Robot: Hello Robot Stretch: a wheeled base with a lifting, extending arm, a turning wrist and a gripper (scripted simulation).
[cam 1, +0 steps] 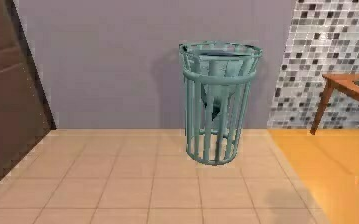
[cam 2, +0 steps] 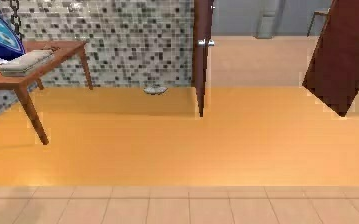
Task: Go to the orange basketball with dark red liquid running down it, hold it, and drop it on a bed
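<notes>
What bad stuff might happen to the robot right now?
1. Driving straight on, it might bump the teal wire bin standing right ahead by the wall.
2. Turning toward the forward view's right, it might clip a leg of the wooden table.
3. Heading for the doorway in the arm side view, it might scrape the dark door edge.

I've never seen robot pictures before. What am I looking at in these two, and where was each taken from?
Both come from cameras on one wheeled robot in a simulated house. The forward view looks ahead and slightly down: a teal wire bin stands on the tiled floor by a grey wall, with a dark door at the picture's left. The arm side view looks out to the side where the arm reaches: a wooden table carries a blue thing and a flat grey thing before a mosaic wall, and an open door stands at the right.
</notes>
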